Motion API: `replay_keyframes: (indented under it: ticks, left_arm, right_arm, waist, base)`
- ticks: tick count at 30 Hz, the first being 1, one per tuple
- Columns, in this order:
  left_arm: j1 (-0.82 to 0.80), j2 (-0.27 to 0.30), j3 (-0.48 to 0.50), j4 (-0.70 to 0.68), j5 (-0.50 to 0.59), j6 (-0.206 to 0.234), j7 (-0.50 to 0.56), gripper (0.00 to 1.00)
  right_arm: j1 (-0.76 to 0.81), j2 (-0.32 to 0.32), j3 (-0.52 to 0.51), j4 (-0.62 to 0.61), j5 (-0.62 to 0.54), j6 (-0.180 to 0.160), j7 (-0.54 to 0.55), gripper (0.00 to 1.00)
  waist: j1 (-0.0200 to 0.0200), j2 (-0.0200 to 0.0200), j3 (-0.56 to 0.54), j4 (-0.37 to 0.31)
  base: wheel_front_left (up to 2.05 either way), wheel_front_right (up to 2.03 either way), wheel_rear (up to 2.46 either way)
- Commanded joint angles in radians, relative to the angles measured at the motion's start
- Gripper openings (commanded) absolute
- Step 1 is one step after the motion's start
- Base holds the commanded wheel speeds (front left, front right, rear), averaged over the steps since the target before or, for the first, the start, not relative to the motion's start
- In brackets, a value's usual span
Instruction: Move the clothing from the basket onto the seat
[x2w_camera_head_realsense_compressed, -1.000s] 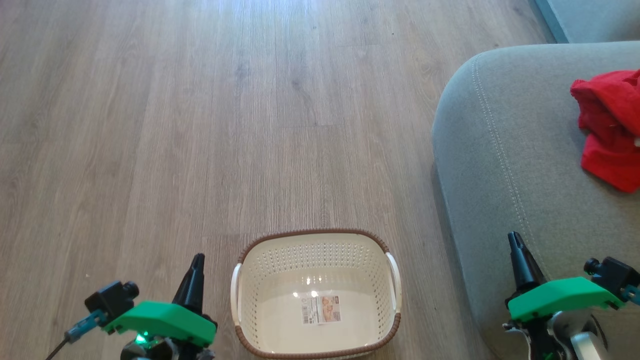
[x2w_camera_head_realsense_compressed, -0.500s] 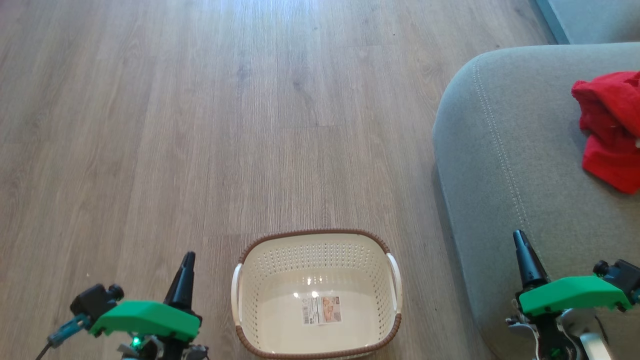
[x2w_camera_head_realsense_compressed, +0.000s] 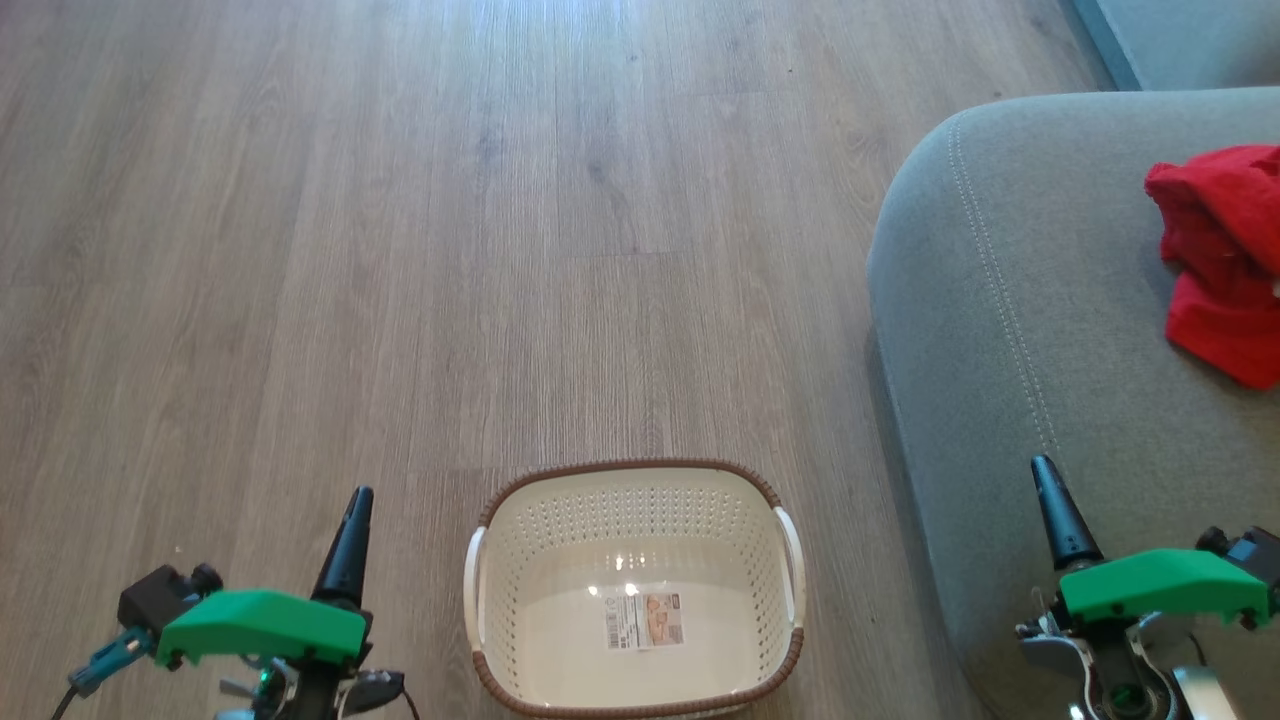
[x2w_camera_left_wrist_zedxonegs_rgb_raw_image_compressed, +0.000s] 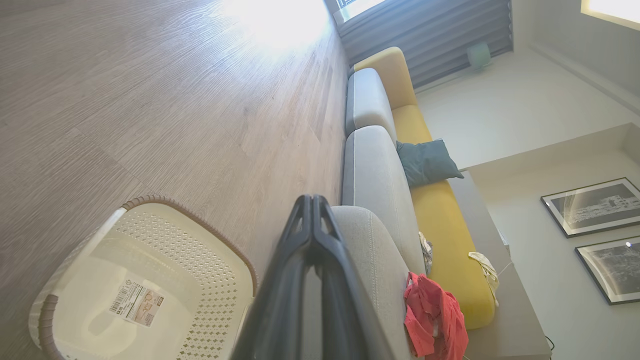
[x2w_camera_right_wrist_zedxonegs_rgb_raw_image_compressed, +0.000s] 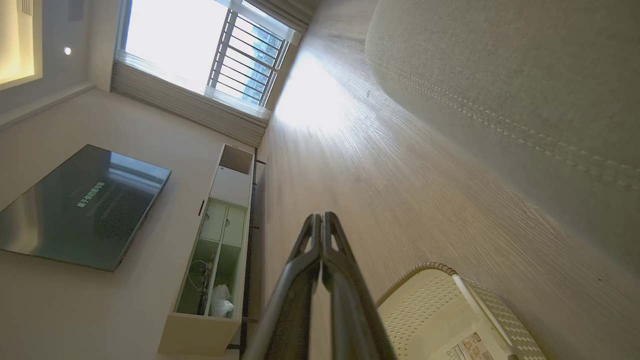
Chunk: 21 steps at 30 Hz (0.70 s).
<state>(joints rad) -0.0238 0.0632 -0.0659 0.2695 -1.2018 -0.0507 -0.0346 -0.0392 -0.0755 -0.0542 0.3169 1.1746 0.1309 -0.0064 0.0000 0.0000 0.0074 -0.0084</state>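
We're looking down at the basket (x2w_camera_head_realsense_compressed: 628, 465), which sits on the wooden floor (x2w_camera_head_realsense_compressed: 500, 250) close to us, and there's nothing in it but the label sticker (x2w_camera_head_realsense_compressed: 645, 620) on its bare bottom. Over to the right, the clothing (x2w_camera_head_realsense_compressed: 1220, 255) lies in a red heap on the seat (x2w_camera_head_realsense_compressed: 1000, 330), towards the far right and well apart from the basket (the picture's edge cuts the heap, so we cannot tell whether both garments are in it).

The left tool (x2w_camera_head_realsense_compressed: 358, 505) hangs just left of the basket, its two dark fingers pressed together with nothing between them. The right tool (x2w_camera_head_realsense_compressed: 1047, 475) hovers over the near edge of the seat, fingers likewise together and empty. In each wrist view we see the pair meeting at the tip.

So we judge the moving as good as done, and the step in hand is the finish: settling the arms clear. To do it well, we'd hold both tools closed and high, so no fingertip catches the basket's perforated wall on the left or drags the seat's fabric on the right. We'd bring the arms in slow and level, away from the red heap, since soft cloth may slide off a rounded cushion if nudged. Then we'd take a last glance into the basket's corners before calling it finished.
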Motion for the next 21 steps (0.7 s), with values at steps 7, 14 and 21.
replay_keyframes:
  ticks: [7,14,21]
  left_arm:
    - [-0.059,0.012,0.051,-0.029,-0.098,-0.025,0.028,0.00]
    - [-0.063,0.012,0.069,-0.028,-0.162,-0.035,0.045,0.00]
    - [-0.068,0.011,0.091,-0.027,-0.236,-0.047,0.066,0.00]
  right_arm:
    - [-0.060,0.002,-0.004,-0.047,0.099,0.000,0.028,0.00]
    - [-0.062,0.007,-0.015,-0.052,0.162,0.000,0.046,0.00]
    - [-0.064,0.012,-0.028,-0.058,0.236,0.000,0.066,0.00]
  waist:
    - [0.0000,0.0000,-0.001,0.002]
    - [0.0000,0.0000,-0.002,0.003]
    - [0.0000,0.0000,-0.002,0.004]
  base:
    - [0.00,0.00,0.00]
    - [0.00,0.00,0.00]
    - [0.00,0.00,0.00]
